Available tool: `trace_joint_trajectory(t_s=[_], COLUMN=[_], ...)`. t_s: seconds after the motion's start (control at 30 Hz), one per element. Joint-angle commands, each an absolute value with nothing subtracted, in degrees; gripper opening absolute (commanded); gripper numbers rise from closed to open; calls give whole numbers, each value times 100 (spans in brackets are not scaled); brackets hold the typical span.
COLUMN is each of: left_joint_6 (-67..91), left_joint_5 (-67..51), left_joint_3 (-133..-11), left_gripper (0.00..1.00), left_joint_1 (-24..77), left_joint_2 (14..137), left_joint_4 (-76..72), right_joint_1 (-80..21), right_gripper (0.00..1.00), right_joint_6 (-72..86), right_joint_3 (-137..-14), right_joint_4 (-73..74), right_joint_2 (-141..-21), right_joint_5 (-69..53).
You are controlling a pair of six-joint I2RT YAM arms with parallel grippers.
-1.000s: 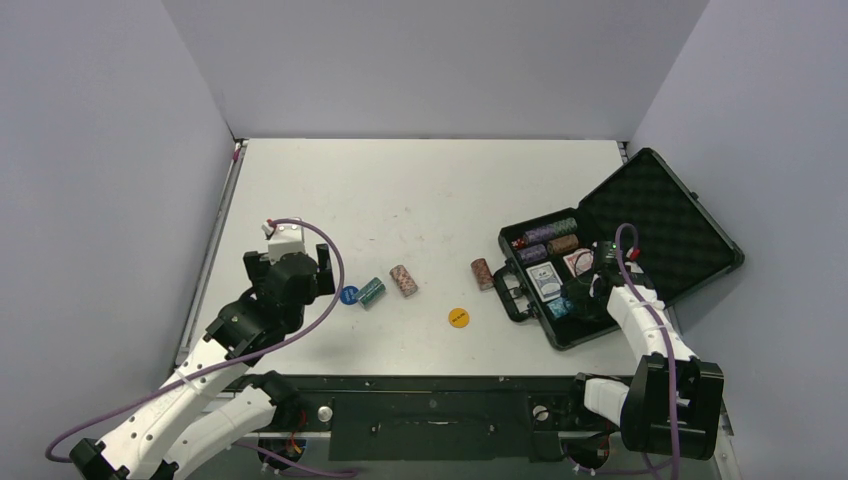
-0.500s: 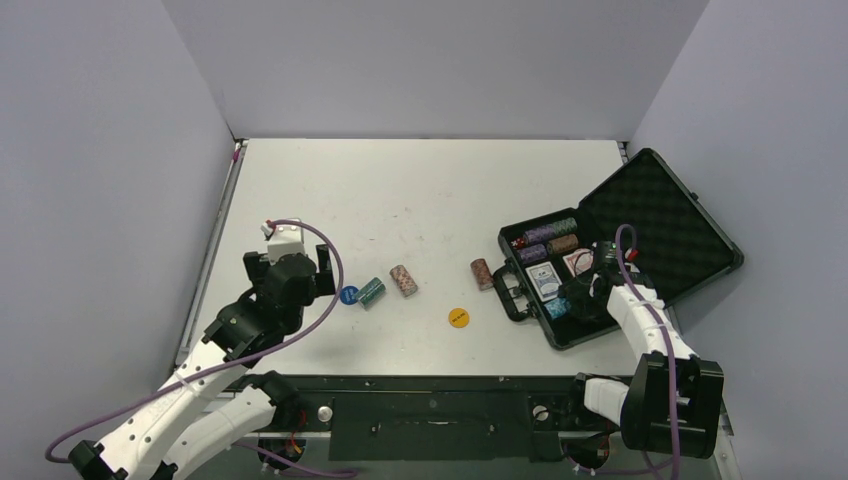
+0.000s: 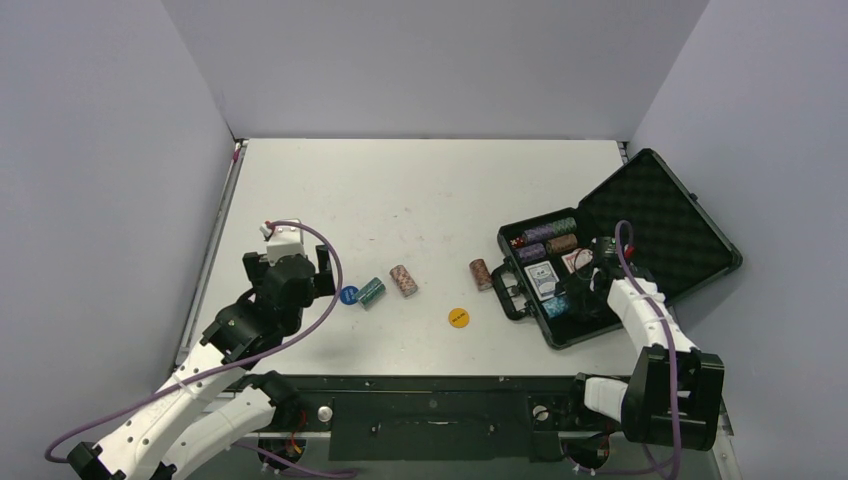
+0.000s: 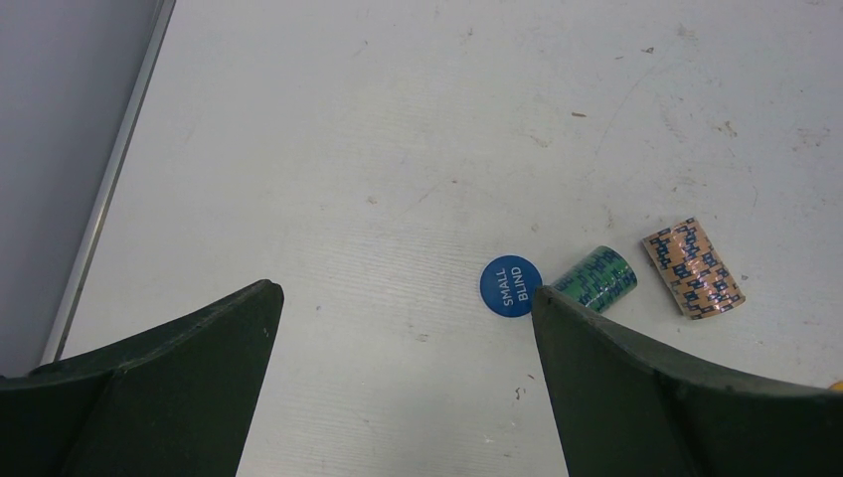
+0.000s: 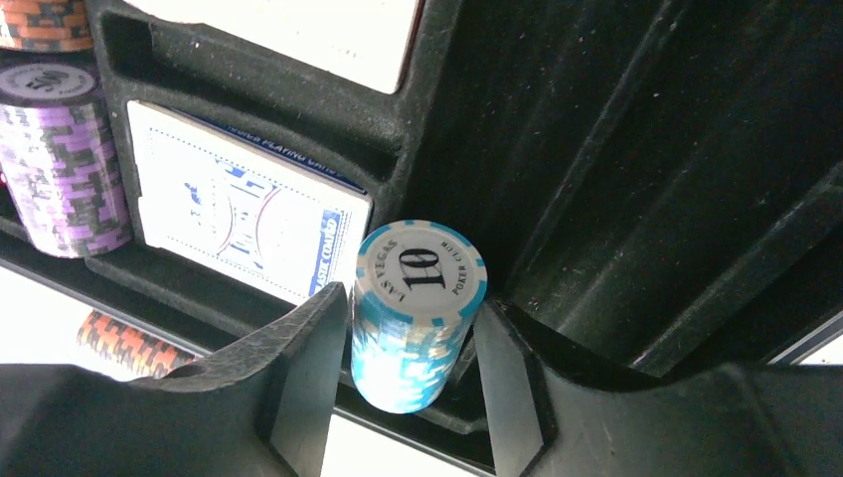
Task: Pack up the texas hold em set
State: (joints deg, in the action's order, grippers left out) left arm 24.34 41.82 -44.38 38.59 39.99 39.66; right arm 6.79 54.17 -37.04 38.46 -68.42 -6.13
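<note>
The black foam-lined case [image 3: 655, 210] lies open at the right, holding chip stacks and card decks. My right gripper [image 5: 413, 333] is shut on a light-blue chip stack [image 5: 415, 318], held tilted at the case's near edge [image 3: 557, 307], beside a blue card deck [image 5: 244, 214]. My left gripper [image 4: 403, 298] is open and empty above the table, left of a blue disc [image 4: 510, 286], a green chip stack [image 4: 595, 278] and a tan chip stack [image 4: 693, 268]. A red-brown stack [image 3: 482, 273] and a yellow disc [image 3: 459, 317] lie on the table.
A purple chip stack [image 5: 65, 159] and an orange one [image 5: 45, 22] sit in the case's slots. The case handle [image 3: 510, 292] faces the table's middle. The case lid [image 3: 690, 235] leans open toward the right wall. Grey walls close in three sides.
My right gripper has shifted slightly left with the light-blue stack inside the case. The left arm has barely moved.
</note>
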Motion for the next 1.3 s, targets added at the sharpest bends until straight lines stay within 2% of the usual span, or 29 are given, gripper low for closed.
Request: trace_joint_trajectory(t_s=[0.0,0.2,0.47,0.83,0.87,0.9,0.97,1.27], left_joint_6=[2417,2417,2417,2489,2475,2442,2414,2302], left_joint_5=[4254,4245,4245,4180,4097,4057,3963,3620], left_joint_3=[-4403,-4408,-4403,-4321,-4304,-4296,-4290,-4323], left_gripper=[96,96,96,96,96,96,96,96], left_joint_1=[3893,3893,3906,3972,3972,3977,3981,3973], left_joint_2=[3940,3954,3929,3799,3789,3777,3771,3844], left_joint_4=[3741,3736,3736,3723,3691,3665,3649,3644], right_joint_1=[580,580,580,549,531,516,452,-290], right_gripper=[51,62,64,64,66,74,81,82], right_joint_6=[5153,5109,4989,4385,4386,4401,4434,4559], right_joint_3=[-3886,-4122,-4438,-5269,-5333,-5471,-5697,-6074], right_joint_4=[4685,5042,5396,5760,5821,5855,6001,6122], right_joint_2=[-6779,-6660,-6343,-5220,-5189,-5147,-5118,-4706], right_joint_5=[-982,-904,-781,-132,-150,-178,-189,-179])
